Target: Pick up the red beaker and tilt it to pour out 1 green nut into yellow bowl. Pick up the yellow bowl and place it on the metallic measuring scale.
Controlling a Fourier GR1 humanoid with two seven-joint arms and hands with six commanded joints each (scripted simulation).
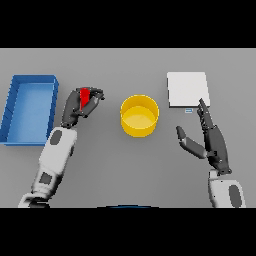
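My left hand (79, 106) is curled round the red beaker (85, 96), left of the yellow bowl (139, 116); only a small red part of the beaker shows between the fingers. The bowl stands upright at the table's middle, and I cannot make out a nut inside it. The metallic measuring scale (187, 89) lies flat at the back right. My right hand (212, 137) is open, fingers straight and pointing toward the scale's near edge, to the right of the bowl and apart from it.
A blue tray (15, 100) sits at the far left, just beyond my left forearm. Bare grey table (130, 160) lies between my two arms in front of the bowl.
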